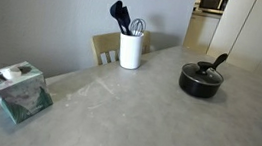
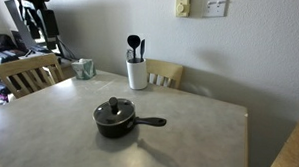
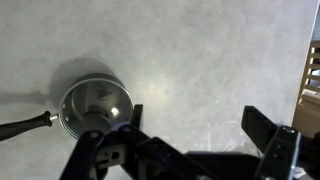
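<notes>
A small black pot point(image 3: 95, 108) with a lid and a long black handle point(image 3: 25, 125) stands on the grey table point(image 3: 190, 50). The wrist view looks straight down on it from high above. My gripper point(image 3: 200, 125) is open, with nothing between its dark fingers point(image 3: 265, 128) but bare tabletop. The pot lies to the left of the gripper in that view, well below it and not touched. Both exterior views show the pot point(image 1: 201, 80) point(image 2: 115, 117) standing alone; the gripper itself shows at the top left in one of them.
A white holder with black utensils point(image 1: 130, 50) point(image 2: 137, 73) stands at the table's wall edge. A tissue box point(image 1: 18, 89) point(image 2: 84, 68) sits near a corner. Wooden chairs point(image 2: 166, 73) point(image 2: 25, 74) flank the table. Part of the arm point(image 2: 32, 11) shows at one corner.
</notes>
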